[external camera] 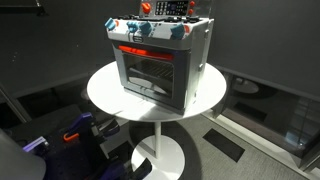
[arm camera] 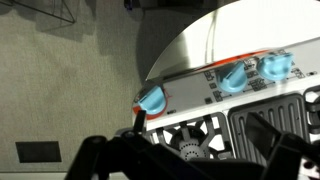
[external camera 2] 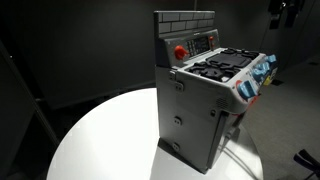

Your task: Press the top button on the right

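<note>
A grey toy stove (external camera: 160,58) stands on a round white table (external camera: 105,92). It also shows from the side in an exterior view (external camera 2: 200,105). Its back panel carries a red round button (external camera 2: 181,52) and a small block of buttons (external camera 2: 206,41); the same panel is at the top edge in an exterior view (external camera: 166,8). My gripper (arm camera: 198,128) is open and empty, above the stove's front edge with the blue knobs (arm camera: 232,78) and a black burner (arm camera: 190,148). It appears as a dark shape high up in an exterior view (external camera 2: 285,12).
The table's white top (external camera 2: 100,140) stretches out beside the stove, with its pedestal base (external camera: 160,155) on a grey carpet. Purple and dark clamps sit on my mount near the table. The room around is dark.
</note>
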{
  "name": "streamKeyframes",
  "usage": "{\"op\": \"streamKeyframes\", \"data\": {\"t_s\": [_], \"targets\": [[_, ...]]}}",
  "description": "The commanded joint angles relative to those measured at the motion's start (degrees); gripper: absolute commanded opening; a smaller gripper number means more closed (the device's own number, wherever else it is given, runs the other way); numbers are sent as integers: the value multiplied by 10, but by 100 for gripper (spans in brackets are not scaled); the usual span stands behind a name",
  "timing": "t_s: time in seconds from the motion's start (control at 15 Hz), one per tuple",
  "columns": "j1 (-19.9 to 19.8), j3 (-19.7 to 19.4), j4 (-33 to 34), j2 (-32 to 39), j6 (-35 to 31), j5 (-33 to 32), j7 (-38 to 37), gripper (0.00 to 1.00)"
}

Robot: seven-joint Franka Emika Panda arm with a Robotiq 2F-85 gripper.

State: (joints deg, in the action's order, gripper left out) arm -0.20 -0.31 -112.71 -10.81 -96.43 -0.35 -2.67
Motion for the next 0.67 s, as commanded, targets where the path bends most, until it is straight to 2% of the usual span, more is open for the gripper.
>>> {"op": "streamKeyframes", "data": {"t_s": [0.0, 0.33, 0.4, 0.6], "targets": [[-2, -3, -50, -53, -12, -19, 39, 100], [0, -9, -76, -71, -18, -12, 71, 100], [0, -4, -59, -57, -6, -11, 52, 100], [0, -5, -66, -59, -7, -11, 55, 100]]}}
